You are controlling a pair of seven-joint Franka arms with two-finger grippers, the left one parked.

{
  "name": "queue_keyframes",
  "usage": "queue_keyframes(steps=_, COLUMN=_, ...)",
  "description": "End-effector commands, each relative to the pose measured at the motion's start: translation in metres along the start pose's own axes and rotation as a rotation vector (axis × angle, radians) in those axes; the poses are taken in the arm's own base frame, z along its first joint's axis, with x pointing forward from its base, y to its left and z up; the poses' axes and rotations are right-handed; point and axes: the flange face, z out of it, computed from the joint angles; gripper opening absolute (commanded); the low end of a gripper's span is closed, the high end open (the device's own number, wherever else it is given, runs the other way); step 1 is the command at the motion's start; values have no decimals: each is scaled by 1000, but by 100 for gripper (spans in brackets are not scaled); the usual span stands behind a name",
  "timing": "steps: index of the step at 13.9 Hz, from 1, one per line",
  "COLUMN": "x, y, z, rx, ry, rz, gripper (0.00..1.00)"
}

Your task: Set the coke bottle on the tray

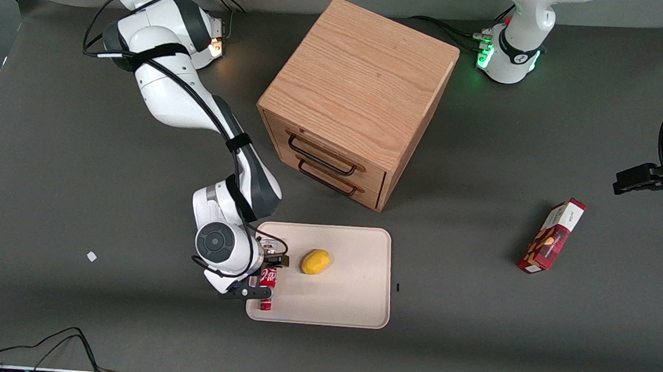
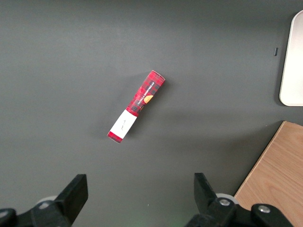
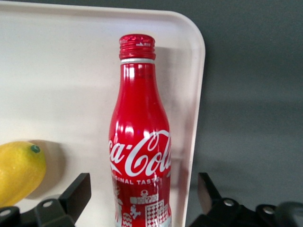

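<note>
Coke bottle (image 3: 139,142) lies on the tray (image 1: 352,304), along the rim at the working arm's end, cap toward the front camera. My gripper (image 1: 267,275) sits over it, 2 fingers (image 3: 75,194) spread apart on either side of the lower body, not touching. Lemon (image 1: 315,262) is on the tray beside the bottle. Wooden drawer cabinet (image 1: 355,100) stands farther from the front camera. Red snack box (image 1: 551,236) lies toward the parked arm's end.

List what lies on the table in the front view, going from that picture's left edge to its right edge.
gripper around the coke bottle → lemon on the tray → wooden drawer cabinet → red snack box.
</note>
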Motion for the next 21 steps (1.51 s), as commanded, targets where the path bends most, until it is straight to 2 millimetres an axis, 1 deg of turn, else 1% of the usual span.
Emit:
queue_keyframes(steps=1, x=2, y=-2, z=-9, rx=14, ry=4, rz=18, gripper=100)
queue_keyframes(steps=3, x=2, y=-3, z=-12, rx=16, ry=6, rz=20, gripper=100)
queue_keyframes(steps=5, x=3, y=-3, z=-21, rx=22, ry=15, rz=20, gripper=100)
queue_keyframes(steps=7, x=0, y=-3, z=-23, rx=14, ry=-6, rz=20, gripper=100)
queue_keyframes(steps=10, x=0, y=4, z=-42, rx=11, ry=-18, rz=60, gripper=100)
queue_keyframes(steps=12, x=-3, y=8, z=-64, rx=5, ry=-40, rz=66, gripper=100)
queue_keyframes(steps=13, x=-6, y=17, z=-78, rx=-2, ry=-60, rz=76, gripper=100)
queue_keyframes(steps=14, x=-14, y=31, z=-92, rx=-8, ry=-91, rz=81, gripper=100)
queue_keyframes(steps=15, x=-25, y=42, z=-111, rx=-10, ry=-106, rz=79, gripper=100)
queue_keyframes(steps=18, x=-69, y=84, z=-168, rx=-6, ry=-125, rz=69, gripper=100)
queue_keyframes(steps=21, x=-112, y=130, z=-214, rx=-2, ry=-131, rz=47, gripper=100)
